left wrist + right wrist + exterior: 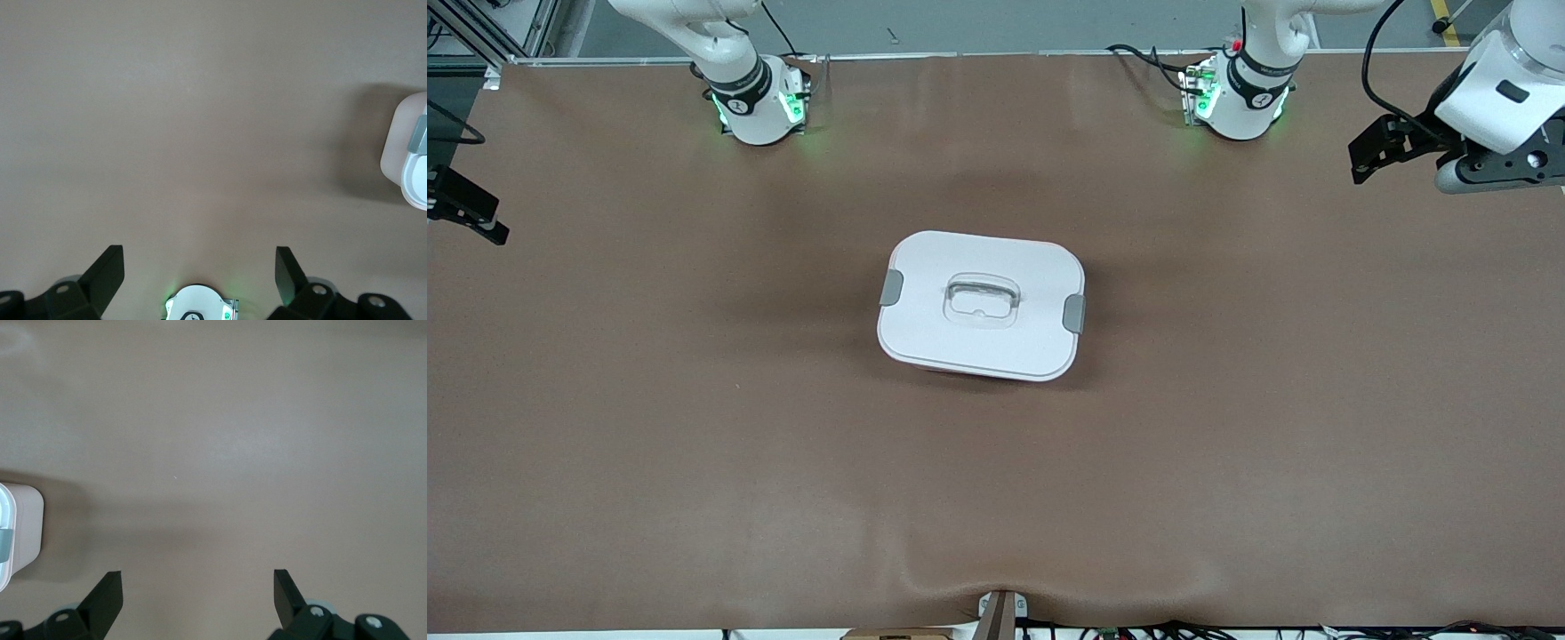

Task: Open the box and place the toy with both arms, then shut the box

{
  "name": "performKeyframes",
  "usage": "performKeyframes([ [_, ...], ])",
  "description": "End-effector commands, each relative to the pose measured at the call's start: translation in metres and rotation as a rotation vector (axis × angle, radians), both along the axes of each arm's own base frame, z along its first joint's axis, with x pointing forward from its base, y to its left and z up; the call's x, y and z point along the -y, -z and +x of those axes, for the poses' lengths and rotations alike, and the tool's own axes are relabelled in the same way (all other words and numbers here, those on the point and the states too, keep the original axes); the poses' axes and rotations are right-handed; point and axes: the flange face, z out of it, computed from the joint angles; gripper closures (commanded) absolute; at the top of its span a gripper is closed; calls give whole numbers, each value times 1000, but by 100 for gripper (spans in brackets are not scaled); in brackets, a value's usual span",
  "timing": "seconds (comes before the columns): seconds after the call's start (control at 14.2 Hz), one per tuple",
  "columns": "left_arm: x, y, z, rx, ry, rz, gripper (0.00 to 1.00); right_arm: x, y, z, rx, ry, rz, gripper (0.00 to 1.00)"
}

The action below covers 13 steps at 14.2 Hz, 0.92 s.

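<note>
The box (983,305) stands in the middle of the brown table with its white lid on. Its two grey clips (891,288) sit at the lid's short sides and a clear handle (983,298) is recessed in the centre. The toy is out of view. My left gripper (1371,158) hangs open and empty over the left arm's end of the table. My right gripper (467,212) hangs open and empty at the right arm's end. The left wrist view shows open fingers (107,273) and a corner of the box (408,157). The right wrist view shows open fingers (107,597) and a box corner (23,527).
The brown table cover (694,427) is bare around the box. The two green-lit arm bases (760,107) (1236,98) stand along the table edge farthest from the front camera. A small mount (1000,609) sits at the nearest edge.
</note>
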Motion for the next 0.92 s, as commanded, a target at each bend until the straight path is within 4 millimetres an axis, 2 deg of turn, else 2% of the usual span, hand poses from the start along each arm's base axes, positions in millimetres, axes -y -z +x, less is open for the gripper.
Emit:
performKeyframes([
  [0.0,-5,4,-1,-4,11,-17,0,1,-7,-2,15,-7,-10,0],
  [0.35,-8,7,7,-5,4,-18,0,-6,-6,0,14,-14,-2,0],
  [0.85,-14,3,11,3,-8,-23,0,-6,-5,-1,9,-20,-7,0],
])
